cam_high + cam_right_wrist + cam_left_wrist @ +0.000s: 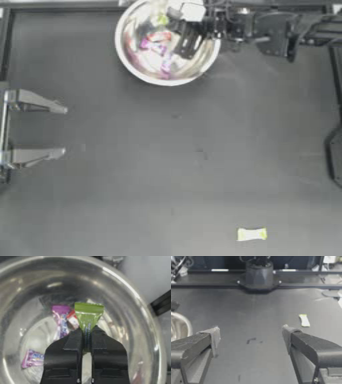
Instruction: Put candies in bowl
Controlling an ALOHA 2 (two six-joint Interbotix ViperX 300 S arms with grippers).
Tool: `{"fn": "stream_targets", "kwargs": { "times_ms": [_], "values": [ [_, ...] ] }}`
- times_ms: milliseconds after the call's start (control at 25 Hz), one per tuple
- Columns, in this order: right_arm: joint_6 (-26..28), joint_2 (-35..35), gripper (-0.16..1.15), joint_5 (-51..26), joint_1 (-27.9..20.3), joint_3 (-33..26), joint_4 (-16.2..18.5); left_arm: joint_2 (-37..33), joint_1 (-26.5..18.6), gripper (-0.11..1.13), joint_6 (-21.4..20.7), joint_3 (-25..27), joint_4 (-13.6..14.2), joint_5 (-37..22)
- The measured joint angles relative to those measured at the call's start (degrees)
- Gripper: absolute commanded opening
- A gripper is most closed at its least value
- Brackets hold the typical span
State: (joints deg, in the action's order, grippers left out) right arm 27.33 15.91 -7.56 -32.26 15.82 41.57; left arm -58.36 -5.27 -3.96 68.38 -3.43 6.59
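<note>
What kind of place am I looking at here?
Probably a robot test bench, not a kitchen: a bare dark table framed by metal rails, the right claw holding a green candy over a shiny bowl, the left claw waiting open at the side.

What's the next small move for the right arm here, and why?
Probably open the jaws. The right gripper is shut on a yellow-green candy hanging over the bowl, where other candies already lie, so letting go should drop it in.
</note>
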Motion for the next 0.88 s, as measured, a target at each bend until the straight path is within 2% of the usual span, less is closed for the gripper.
{"fn": "stream_targets", "kwargs": {
  "times_ms": [160, 480, 880],
  "values": [
    [0.0, 0.26, 0.4, -0.62, 0.0, -0.09, -0.09, 0.0, -0.35, 1.03, 0.0, 0.0, -0.09, 0.0],
    [0.0, 0.88, 0.92, -4.57, 0.35, -1.14, -1.76, 0.0, -0.53, 1.03, 0.0, 0.0, -0.09, 0.0],
    [0.0, 0.0, 0.94, -6.94, 2.99, -1.85, -2.11, 0.0, -0.62, 1.03, 0.0, 0.0, -0.18, 0.0]
  ]
}}
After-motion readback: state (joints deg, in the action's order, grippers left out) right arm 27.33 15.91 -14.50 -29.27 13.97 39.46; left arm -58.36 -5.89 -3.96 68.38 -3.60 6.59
